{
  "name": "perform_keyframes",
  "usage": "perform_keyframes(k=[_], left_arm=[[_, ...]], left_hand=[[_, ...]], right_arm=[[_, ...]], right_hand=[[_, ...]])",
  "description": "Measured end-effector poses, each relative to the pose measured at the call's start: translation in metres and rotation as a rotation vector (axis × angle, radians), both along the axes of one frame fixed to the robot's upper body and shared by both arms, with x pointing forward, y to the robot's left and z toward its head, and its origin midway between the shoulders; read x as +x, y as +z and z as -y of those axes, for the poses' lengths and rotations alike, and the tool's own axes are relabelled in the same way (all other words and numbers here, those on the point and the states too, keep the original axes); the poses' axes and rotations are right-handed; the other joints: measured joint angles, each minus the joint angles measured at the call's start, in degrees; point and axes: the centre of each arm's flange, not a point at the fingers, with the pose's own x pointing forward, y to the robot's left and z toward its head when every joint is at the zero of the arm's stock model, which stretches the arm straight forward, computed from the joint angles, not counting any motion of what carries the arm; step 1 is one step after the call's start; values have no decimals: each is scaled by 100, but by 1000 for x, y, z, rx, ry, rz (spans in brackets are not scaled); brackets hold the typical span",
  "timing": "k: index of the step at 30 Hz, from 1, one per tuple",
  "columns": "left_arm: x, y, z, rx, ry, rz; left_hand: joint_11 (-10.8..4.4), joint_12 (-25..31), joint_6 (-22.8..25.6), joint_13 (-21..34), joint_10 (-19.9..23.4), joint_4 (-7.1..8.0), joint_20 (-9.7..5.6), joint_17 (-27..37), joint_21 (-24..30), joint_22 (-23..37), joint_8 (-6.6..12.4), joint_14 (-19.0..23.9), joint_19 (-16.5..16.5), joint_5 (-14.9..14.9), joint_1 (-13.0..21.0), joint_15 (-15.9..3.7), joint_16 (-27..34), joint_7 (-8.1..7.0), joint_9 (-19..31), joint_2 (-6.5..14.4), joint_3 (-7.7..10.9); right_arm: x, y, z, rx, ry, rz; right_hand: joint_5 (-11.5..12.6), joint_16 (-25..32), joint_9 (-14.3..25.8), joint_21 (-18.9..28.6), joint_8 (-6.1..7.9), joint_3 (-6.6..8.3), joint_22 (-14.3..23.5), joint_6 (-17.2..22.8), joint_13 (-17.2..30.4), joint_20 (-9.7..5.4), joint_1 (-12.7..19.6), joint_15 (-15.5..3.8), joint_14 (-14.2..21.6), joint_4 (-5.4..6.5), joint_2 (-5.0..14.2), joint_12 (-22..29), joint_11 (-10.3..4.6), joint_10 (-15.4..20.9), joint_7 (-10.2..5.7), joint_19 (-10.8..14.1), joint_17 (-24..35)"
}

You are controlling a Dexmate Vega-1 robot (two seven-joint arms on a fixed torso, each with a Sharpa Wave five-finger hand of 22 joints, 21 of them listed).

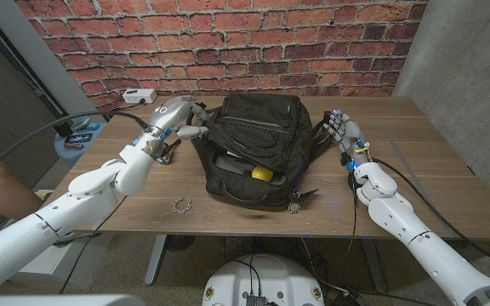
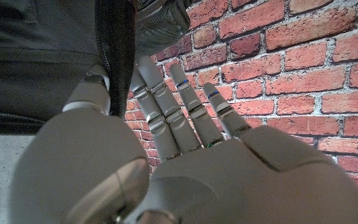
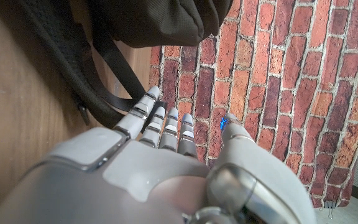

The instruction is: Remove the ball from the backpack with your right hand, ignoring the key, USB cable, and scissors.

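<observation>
No text, label, brand or number can be read on anything here, except a mark like "IO" on the back of the left hand.

White glossy arms, grey segmented fingers (image 3: 166,127), blue fingertip marks, black cables

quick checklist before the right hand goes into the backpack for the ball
1. Backpack pocket unzipped: ok, the opening gapes.
2. Ball visible: ok, yellow, lying inside the opening.
3. Right hand free: ok, fingers apart, holding nothing, beside the bag's right side.
4. Left hand steadying the bag: ok, thumb hooked on the upper left edge.
5. Key, USB cable and scissors clear of the ball: cannot tell, interior too dark.
6. Straps clear of the right hand's fingers: not ok, one lies just ahead.
</observation>
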Motion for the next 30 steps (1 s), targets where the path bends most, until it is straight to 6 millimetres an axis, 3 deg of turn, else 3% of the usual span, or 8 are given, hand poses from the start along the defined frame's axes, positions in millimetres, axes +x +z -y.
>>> perform_keyframes(k=[30], left_arm=[[13, 31, 4, -109, -52, -74]], left_hand=[[-22, -44, 30, 80, 22, -1, 49, 26, -45, -1, -112, -61, -48, -5, 0, 1, 0, 30, 0, 0, 0]], right_arm=[[-18, 1, -7, -113, -24, -15]], right_hand=[[0, 0, 0, 0, 0, 0, 0, 0, 0, 0, 0, 0, 0, 0, 0, 0, 0, 0, 0, 0, 0]])
